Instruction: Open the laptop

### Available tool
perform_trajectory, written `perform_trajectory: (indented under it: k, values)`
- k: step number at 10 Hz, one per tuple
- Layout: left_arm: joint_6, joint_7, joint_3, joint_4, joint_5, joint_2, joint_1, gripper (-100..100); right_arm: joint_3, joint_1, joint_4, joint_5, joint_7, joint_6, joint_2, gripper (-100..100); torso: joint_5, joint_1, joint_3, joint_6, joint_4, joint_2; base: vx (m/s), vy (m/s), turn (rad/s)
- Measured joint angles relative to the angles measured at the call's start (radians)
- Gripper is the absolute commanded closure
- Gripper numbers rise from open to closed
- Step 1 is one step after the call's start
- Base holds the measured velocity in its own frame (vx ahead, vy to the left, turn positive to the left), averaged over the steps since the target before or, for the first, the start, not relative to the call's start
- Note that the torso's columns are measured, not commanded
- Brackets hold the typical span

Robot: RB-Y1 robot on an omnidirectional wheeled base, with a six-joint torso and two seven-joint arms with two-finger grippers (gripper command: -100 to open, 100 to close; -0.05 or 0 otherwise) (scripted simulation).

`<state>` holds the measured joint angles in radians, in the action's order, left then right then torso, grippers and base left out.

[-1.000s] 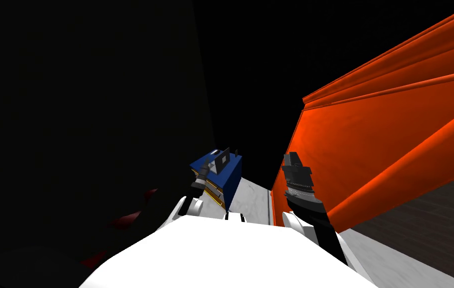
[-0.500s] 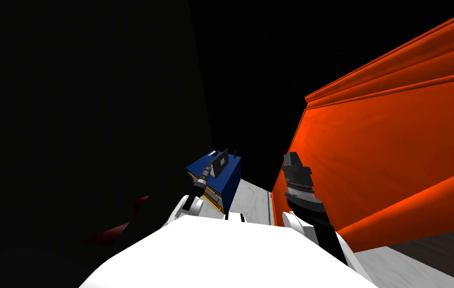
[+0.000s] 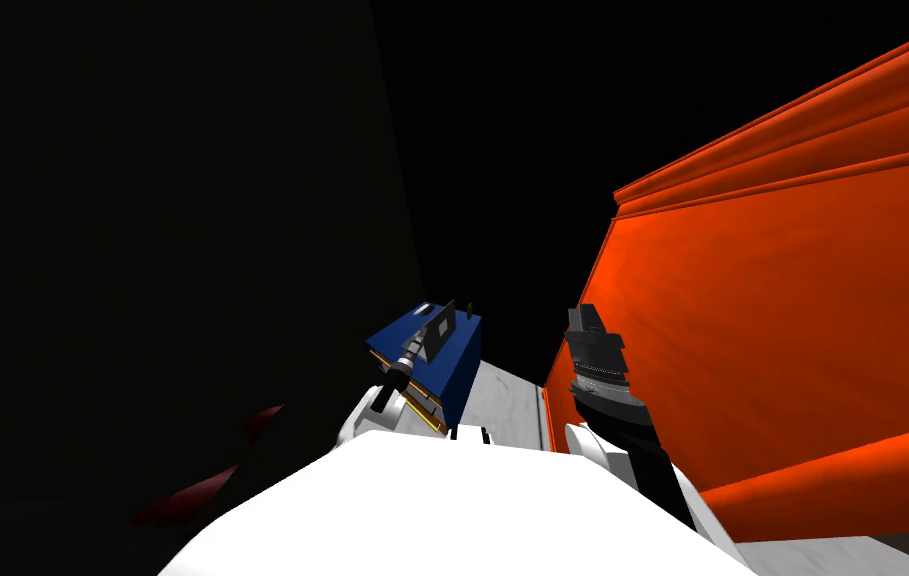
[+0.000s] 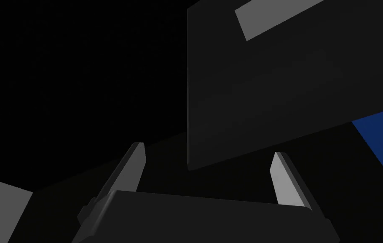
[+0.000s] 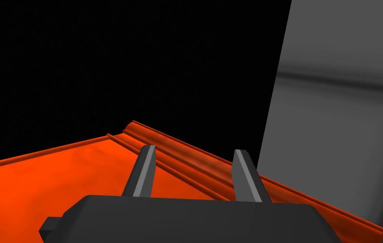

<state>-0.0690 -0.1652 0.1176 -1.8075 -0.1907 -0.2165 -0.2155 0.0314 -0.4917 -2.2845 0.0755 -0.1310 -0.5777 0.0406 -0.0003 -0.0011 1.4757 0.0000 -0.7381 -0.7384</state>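
A small dark laptop (image 3: 445, 320) stands on a blue cabinet (image 3: 457, 365) just ahead of me, with its lid raised well off its base. My left gripper (image 3: 430, 336) reaches up to the laptop. In the left wrist view the lid (image 4: 279, 84) is a dark flat panel with a pale strip near one corner. Its near corner hangs just beyond my open left gripper (image 4: 207, 177), which holds nothing. My right gripper (image 3: 582, 318) is raised beside an orange wall. Its fingers (image 5: 144, 171) stand apart and empty.
The orange wall (image 3: 792, 330) with a moulding runs close along my right side. The blue cabinet has yellow-edged drawers (image 3: 422, 405) and stands on a pale floor (image 3: 507, 395). A black area lies ahead and to the left. A grey wall (image 5: 342, 105) rises beside the right hand.
The whole head view has shifted, so I have moved forward a little. My left arm has stretched further toward the laptop's lid. The right arm holds its pose.
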Motion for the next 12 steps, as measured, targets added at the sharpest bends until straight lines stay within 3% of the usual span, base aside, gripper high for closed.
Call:
perform_trajectory:
  k: [2,3,5,12]
  values:
    - [0.033,-0.005,0.003,-0.004,-0.010,-0.017,0.000,-100,0.000,0.000,0.000,0.000,0.000,0.000,0.000,0,0.000,0.001,-0.001,0.000,0.000,-0.001,0.021,0.001,-0.001]
    - [0.033,-0.005,0.003,-0.003,-0.010,-0.016,0.000,100,0.000,0.000,0.000,0.000,0.000,0.000,0.000,0,0.000,0.001,-0.001,0.000,-0.001,-0.002,0.000,0.000,0.000]
    - [0.054,0.002,0.005,-0.007,0.002,-0.013,0.006,100,0.000,0.000,0.000,0.000,0.000,0.000,0.000,0,0.004,0.008,0.000,0.000,0.000,0.000,0.021,0.126,-0.028]
    - [0.228,0.126,0.026,-0.046,0.117,0.034,0.050,100,0.000,0.000,0.000,0.000,0.000,0.000,0.000,0,0.001,0.001,0.001,0.001,0.001,0.000,0.003,0.118,-0.032]
